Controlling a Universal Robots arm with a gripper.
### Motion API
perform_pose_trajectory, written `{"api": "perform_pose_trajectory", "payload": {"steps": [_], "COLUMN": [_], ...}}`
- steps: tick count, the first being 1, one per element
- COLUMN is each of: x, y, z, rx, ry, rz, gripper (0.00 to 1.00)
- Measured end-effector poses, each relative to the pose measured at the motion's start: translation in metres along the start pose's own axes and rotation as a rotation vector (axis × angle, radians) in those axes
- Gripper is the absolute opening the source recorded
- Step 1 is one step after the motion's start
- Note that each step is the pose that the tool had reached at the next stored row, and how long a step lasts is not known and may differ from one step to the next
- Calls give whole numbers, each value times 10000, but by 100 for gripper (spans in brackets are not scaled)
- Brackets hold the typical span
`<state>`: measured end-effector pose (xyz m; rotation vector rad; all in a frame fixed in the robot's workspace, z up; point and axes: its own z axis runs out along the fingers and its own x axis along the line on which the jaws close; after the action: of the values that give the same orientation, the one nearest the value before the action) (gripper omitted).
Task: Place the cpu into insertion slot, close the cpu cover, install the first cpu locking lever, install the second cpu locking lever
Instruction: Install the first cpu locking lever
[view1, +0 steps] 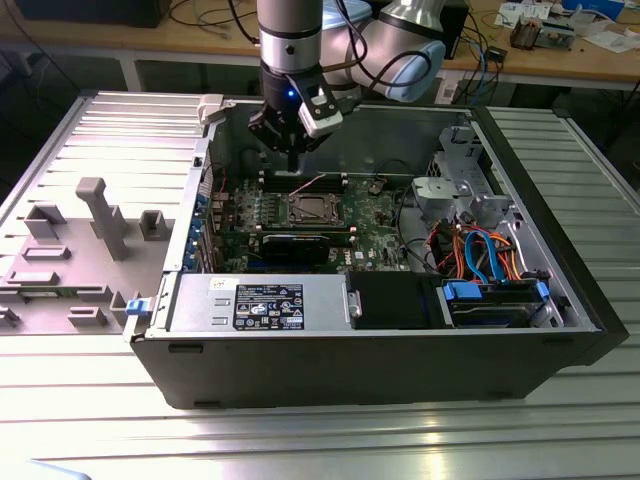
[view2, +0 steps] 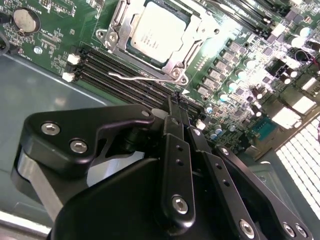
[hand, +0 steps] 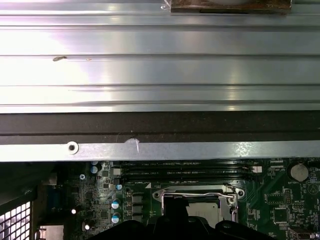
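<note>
Already cpu (view2: 159, 31) under cpu cover (view2: 192, 45)

This is looking like a robotics lab or electronics workshop. An opened computer case (view1: 400, 330) is lying on a ribbed aluminium work table (view1: 560, 420), a grey plastic fixture (view1: 100, 215) is sitting near the table's edge at the exterior view's left, and a wooden bench (view1: 560, 55) behind is carrying cables (view1: 485, 50) and small electronic parts.

An open computer case (view1: 400, 360) lies on a ribbed metal table (view1: 320, 430).
</note>
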<state>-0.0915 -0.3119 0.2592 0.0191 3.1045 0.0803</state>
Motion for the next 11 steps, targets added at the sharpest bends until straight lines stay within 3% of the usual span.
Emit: {"api": "perform_pose_trajectory", "payload": {"steps": [6, 8, 11], "x": [-28, -33, -37], "y": [-65, -69, -74], "z": [52, 58, 92], "rx": [-138, -248, -251], "ry": [0, 3, 3], "rz": [19, 11, 8], "gripper": [11, 11, 11]}}
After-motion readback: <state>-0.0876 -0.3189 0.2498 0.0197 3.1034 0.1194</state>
